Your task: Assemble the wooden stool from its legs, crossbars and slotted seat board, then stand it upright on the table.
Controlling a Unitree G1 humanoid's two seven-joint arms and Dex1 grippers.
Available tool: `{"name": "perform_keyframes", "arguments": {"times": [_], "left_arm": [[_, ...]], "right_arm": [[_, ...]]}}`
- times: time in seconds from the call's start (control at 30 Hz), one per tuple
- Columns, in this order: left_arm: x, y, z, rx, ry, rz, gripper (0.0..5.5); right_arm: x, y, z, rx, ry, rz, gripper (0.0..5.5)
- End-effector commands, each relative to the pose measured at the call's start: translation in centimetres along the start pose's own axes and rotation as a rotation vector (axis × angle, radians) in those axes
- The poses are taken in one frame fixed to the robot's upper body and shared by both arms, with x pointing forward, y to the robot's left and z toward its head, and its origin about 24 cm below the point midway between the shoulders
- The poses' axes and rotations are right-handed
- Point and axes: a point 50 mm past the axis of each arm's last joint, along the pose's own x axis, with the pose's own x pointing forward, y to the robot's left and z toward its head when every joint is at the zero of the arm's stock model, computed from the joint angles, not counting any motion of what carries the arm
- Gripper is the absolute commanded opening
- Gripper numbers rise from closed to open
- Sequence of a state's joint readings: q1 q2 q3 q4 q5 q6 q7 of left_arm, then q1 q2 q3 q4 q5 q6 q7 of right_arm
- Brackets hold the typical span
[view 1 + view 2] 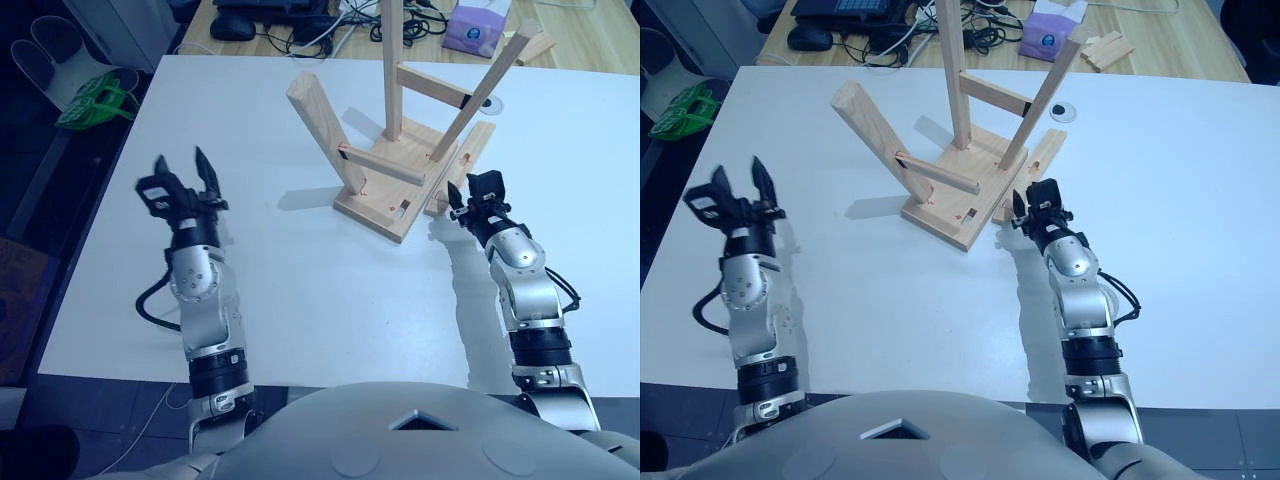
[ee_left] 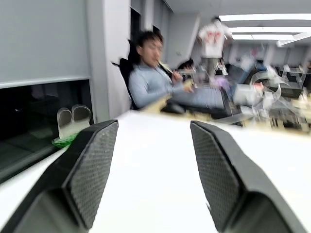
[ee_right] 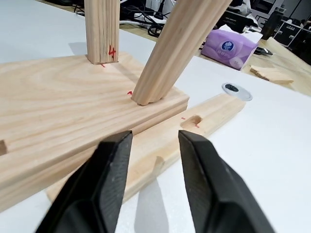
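The stool (image 1: 380,200) on the surface (image 1: 320,300) is seen from above by both head cameras. It is viewed closely from the right wrist; the left wrist camera is pointed away from it.

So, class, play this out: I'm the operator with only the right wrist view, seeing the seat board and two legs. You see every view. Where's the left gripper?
Observer: The left gripper is open, over the table, well left of the seat board and touching nothing.
Operator: How many legs are fitted?
Observer: Three; a third leg slants out from the board's left side.
Operator: Any crossbars?
Observer: One crossbar joins your two legs higher up.
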State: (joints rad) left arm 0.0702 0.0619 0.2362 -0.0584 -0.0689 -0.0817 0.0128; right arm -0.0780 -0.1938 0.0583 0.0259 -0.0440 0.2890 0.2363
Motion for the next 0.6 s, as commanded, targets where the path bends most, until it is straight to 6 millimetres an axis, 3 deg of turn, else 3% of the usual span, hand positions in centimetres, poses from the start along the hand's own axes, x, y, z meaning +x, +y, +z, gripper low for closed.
{"name": "perform_keyframes", "arguments": {"times": [0.03, 0.13, 0.2, 0.5, 0.6], "left_arm": [[-0.4, -4.6, -3.9, -0.010, 0.142, -0.213, 2.77], [-0.9, -8.1, -5.7, -0.013, 0.236, -0.398, 2.77], [-1.1, -9.0, -6.2, -0.010, 0.263, -0.449, 2.77], [-0.8, -8.2, -5.9, -0.011, 0.241, -0.400, 2.77], [-0.9, -8.1, -6.0, -0.008, 0.240, -0.395, 2.77]], "right_arm": [[1.3, 1.4, 1.0, 0.103, 0.007, 0.063, 2.50], [1.4, 1.6, 1.4, 0.110, 0.021, 0.080, 2.98], [1.2, 1.1, 1.1, 0.060, 0.046, 0.049, 3.30], [-1.7, -2.3, -3.5, -0.118, 0.278, -0.022, 4.87], [-2.8, -5.1, -3.8, -0.179, 0.308, -0.104, 5.37]]}}
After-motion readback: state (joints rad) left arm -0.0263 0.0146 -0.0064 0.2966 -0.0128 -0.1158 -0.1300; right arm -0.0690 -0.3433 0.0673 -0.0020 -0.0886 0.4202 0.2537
